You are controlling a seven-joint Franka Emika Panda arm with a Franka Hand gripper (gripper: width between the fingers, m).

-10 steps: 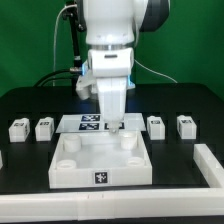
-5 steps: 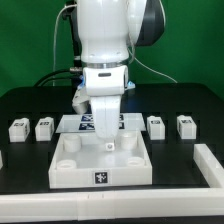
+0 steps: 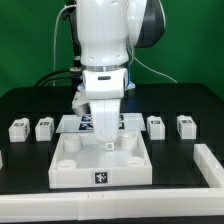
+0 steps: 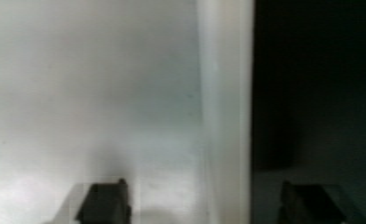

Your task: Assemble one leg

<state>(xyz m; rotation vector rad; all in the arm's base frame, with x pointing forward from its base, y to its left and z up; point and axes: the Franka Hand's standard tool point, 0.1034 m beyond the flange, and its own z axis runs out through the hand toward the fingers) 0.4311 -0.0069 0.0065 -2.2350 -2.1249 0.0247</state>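
White tray (image 3: 75, 176) sits beneath the gripper (image 3: 105, 141); fingers (image 4: 103, 200) spread, holding nothing, low at its rim, probably squaring it. Nearest leg (image 3: 155, 126) waits beside, untouched.

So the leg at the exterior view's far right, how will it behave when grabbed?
The leg looks like solid moulded plastic: probably stiff and light. It is squat and flat-faced, so unlikely to roll or tip. Its smooth white surface may slip when gripped.
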